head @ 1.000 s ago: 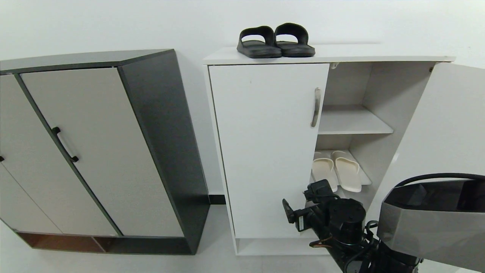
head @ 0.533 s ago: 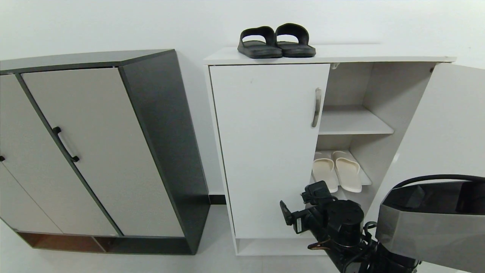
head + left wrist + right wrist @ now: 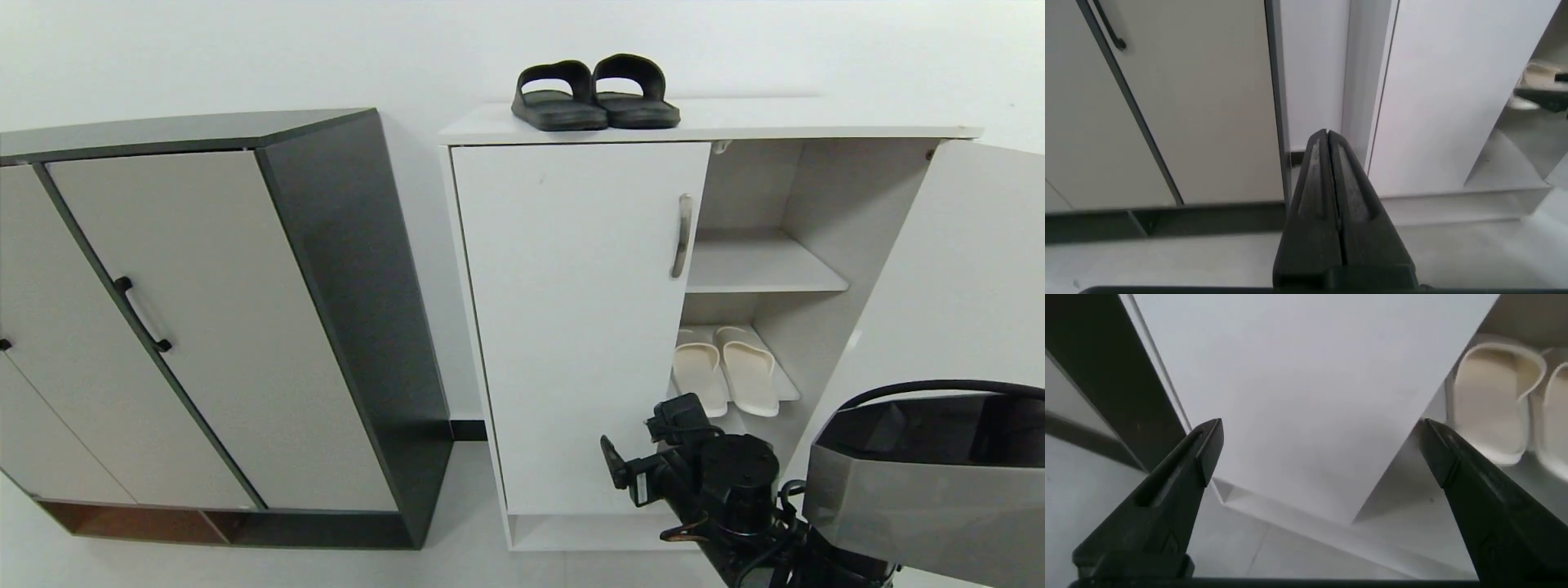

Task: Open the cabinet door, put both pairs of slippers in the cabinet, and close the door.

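Note:
A pair of black slippers (image 3: 596, 94) sits on top of the white cabinet (image 3: 571, 327). The cabinet's right door (image 3: 955, 269) stands wide open; its left door with the metal handle (image 3: 681, 235) is closed. A pair of cream slippers (image 3: 727, 374) lies on the lower shelf inside, also seen as cream slippers (image 3: 1498, 396) in the right wrist view. My right gripper (image 3: 641, 437) hangs low in front of the closed left door, open and holding nothing (image 3: 1319, 441). My left gripper (image 3: 1328, 139) is shut with nothing in it, facing the gap between the two cabinets.
A dark cabinet (image 3: 204, 318) with grey doors and black handles stands to the left of the white one. The upper shelf (image 3: 759, 261) of the white cabinet is bare. The open right door juts out toward me on the right.
My right gripper has drawn back slightly from the lower shelf, toward the left and lower in the head view. The head camera has tilted a little.

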Motion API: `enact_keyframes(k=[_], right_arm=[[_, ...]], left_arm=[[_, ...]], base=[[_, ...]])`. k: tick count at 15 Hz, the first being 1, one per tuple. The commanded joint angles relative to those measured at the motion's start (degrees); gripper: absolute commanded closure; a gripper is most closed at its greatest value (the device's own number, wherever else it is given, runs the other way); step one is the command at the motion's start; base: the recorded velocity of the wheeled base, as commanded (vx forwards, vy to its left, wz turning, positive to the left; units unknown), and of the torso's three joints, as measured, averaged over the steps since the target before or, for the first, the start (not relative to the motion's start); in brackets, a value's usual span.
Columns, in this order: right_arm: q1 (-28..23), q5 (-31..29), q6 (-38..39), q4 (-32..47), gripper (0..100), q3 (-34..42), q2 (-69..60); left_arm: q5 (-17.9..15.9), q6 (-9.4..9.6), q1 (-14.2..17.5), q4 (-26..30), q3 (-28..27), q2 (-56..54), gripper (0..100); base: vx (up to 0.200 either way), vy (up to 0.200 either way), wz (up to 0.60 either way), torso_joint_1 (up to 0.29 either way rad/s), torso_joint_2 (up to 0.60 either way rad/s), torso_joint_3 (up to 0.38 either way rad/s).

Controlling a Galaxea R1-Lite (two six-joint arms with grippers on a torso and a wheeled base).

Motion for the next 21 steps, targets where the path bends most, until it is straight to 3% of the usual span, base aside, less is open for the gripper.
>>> enact_keyframes(k=[1, 9, 21], right_arm=[[0.12, 0.04, -0.1, 0.16, 0, -0.07, 0.17], [0.38, -0.05, -0.27, 0.16, 0, 0.11, 0.08], [0.56, -0.14, -0.36, 0.16, 0, 0.11, -0.01]], left_arm=[[0.01, -0.01, 0.02, 0.04, 0.02, -0.01, 100], [0.01, 0.08, 0.02, 0.04, 0.02, -0.01, 100], [0.01, 0.08, 0.02, 0.04, 0.02, -0.01, 100]], base=[[0.0, 0.0, 0.0, 0.022, -0.15, -0.305], [0.0, 0.0, 0.0, 0.091, -0.46, -0.348], [0.0, 0.0, 0.0, 0.178, -0.49, -0.315]])
